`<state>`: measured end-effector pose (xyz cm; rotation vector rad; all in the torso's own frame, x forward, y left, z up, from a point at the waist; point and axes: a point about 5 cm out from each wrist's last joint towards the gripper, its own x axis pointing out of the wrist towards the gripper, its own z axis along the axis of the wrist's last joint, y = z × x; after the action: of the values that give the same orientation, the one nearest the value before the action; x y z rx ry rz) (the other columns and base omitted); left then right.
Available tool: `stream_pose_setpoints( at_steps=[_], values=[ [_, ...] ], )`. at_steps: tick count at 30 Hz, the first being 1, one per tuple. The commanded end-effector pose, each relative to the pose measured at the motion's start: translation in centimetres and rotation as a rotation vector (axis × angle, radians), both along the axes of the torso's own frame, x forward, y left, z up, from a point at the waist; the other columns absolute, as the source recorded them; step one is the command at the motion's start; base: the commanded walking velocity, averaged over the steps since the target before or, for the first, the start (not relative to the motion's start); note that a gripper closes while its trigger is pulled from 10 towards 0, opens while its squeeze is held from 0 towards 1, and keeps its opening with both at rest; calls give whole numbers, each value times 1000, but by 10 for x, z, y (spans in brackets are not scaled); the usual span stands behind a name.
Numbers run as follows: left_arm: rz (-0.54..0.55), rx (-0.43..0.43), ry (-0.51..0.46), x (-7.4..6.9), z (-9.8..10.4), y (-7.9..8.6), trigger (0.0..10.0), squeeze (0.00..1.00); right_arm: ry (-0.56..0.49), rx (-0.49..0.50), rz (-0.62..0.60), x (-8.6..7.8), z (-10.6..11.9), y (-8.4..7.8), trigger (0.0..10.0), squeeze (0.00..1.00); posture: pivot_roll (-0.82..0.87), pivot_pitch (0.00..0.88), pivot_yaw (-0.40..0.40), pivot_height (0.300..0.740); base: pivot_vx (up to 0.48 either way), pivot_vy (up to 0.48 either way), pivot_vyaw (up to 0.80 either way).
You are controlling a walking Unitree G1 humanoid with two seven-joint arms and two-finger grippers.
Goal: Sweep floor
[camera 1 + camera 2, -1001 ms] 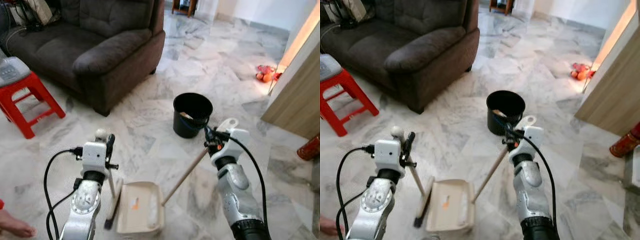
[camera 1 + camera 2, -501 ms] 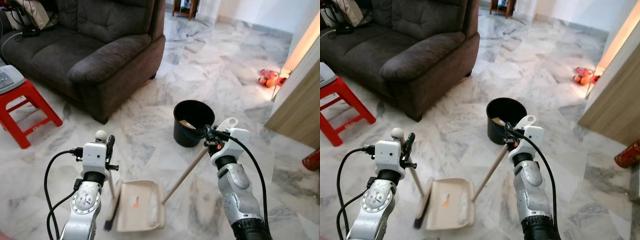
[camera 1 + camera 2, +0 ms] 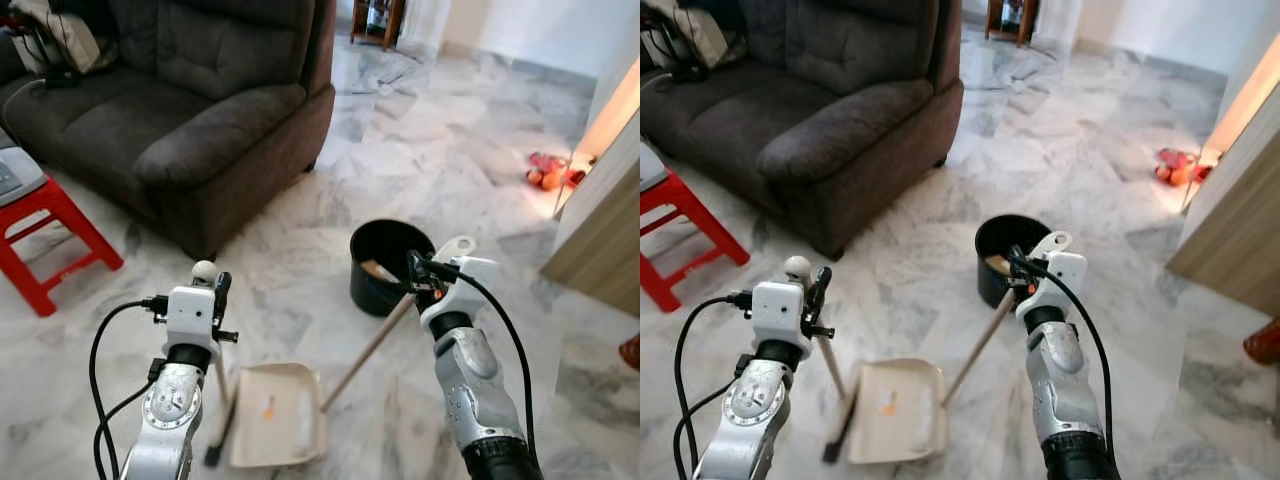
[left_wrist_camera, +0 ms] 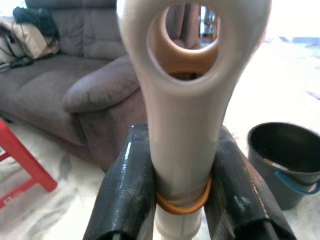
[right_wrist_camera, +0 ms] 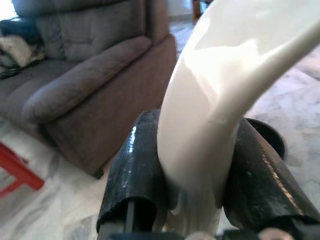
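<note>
Currently mid-sweep, collect/dump stage by my read: both tools in hand, debris already in the pan, bucket close ahead

Left gripper point(image 4: 180, 200) is clamped on the broom handle point(image 3: 222, 385), black fingers point(image 4: 127, 190) pressed on either side of the cream grip just under its hanging loop. Handle runs down from the wrist to the broom head point(image 3: 218, 440), which sits on the marble floor point(image 3: 300, 240) right against the left edge of the dustpan point(image 3: 275, 430)

Right gripper point(image 5: 192, 200) is pinching the top of the dustpan handle point(image 3: 370, 345), fingers closed around the white grip. Wooden pole slants down and to the robot's left from that gripper to the pan, so the pan lies low between the two arms, nearer the left one

Pan rests flat or nearly flat, can't tell if it's fully touching the floor. It holds a small orange scrap point(image 3: 269, 407) and something pale along its right side

Black bucket point(image 3: 390, 265) stands just beyond the right gripper, some litter inside. Dark sofa point(image 3: 190, 110) and red stool point(image 3: 45, 235) are well off to the left, not in the way

Next move, likely: lift the pan level with the right arm and tip it over the bucket rim. Needs the pan kept level until it's over the opening. Red and orange objects by the lit opening on the right aren't litter to sweep
</note>
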<state>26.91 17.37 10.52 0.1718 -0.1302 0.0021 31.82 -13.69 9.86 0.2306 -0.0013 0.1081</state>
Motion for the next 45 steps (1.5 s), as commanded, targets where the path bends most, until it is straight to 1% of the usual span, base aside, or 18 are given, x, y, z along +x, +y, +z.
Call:
stream_pose_setpoints(
  at_steps=[1,6,11,29,35,45],
  values=[
    [-16,22,-50,2,10,-3,10000,0,-36,51,-10,1,7,0,10000,0,168,106,-21,740,368,0,0],
    [-16,25,-53,3,11,-4,10000,0,-39,52,-17,2,8,-1,10000,0,167,116,-21,740,372,0,0],
    [-16,25,-52,3,11,-4,10000,0,-17,38,-10,1,5,0,10000,0,167,121,-21,740,375,0,0],
    [-7,22,-53,3,11,-3,10000,0,-15,39,-7,1,5,2,10000,0,170,132,-25,740,373,0,-762],
    [-11,19,-59,3,12,-3,10000,0,-20,42,-7,2,5,2,10000,0,171,131,-27,740,359,0,0],
    [-20,15,-54,3,11,-4,10000,0,-29,7,5,1,6,2,10000,0,171,131,-27,740,0,0,0]
  ],
)
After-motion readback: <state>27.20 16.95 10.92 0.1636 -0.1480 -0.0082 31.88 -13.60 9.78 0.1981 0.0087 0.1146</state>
